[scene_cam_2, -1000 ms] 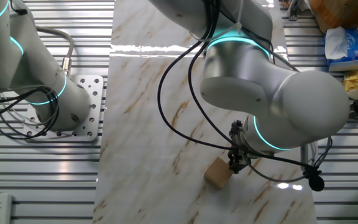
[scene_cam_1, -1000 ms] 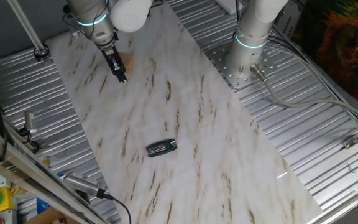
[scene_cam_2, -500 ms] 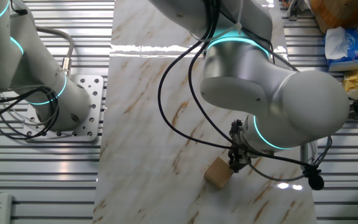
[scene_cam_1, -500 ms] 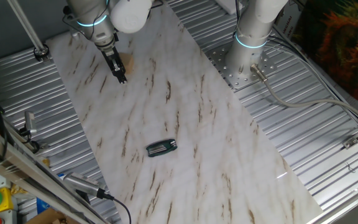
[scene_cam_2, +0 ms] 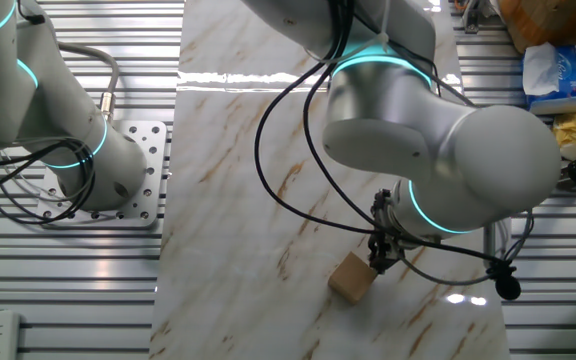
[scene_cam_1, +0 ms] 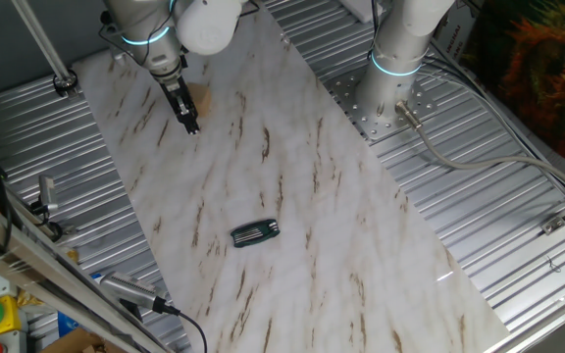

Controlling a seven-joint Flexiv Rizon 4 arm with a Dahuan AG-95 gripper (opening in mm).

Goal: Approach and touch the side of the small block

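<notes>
The small block (scene_cam_2: 351,277) is a plain light tan cube on the marble board (scene_cam_2: 238,200). In one fixed view only a sliver of it (scene_cam_1: 202,101) shows, just right of my gripper's fingers. My gripper (scene_cam_1: 192,125) points down at the board with its dark fingers together and nothing between them. In the other fixed view its tip (scene_cam_2: 377,263) is at the block's right side, touching or nearly touching it. Dark cables cross the fingers there.
A dark ribbed oblong object (scene_cam_1: 254,232) lies mid-board, well away from the gripper. A second arm's base (scene_cam_1: 390,88) is bolted beside the board and also shows in the other fixed view (scene_cam_2: 78,150). Ribbed metal decking (scene_cam_1: 518,226) surrounds the board. Cables (scene_cam_2: 298,160) hang by the arm.
The arm has shifted very slightly. The gripper tip stays by the block's side, and the block has not visibly moved.
</notes>
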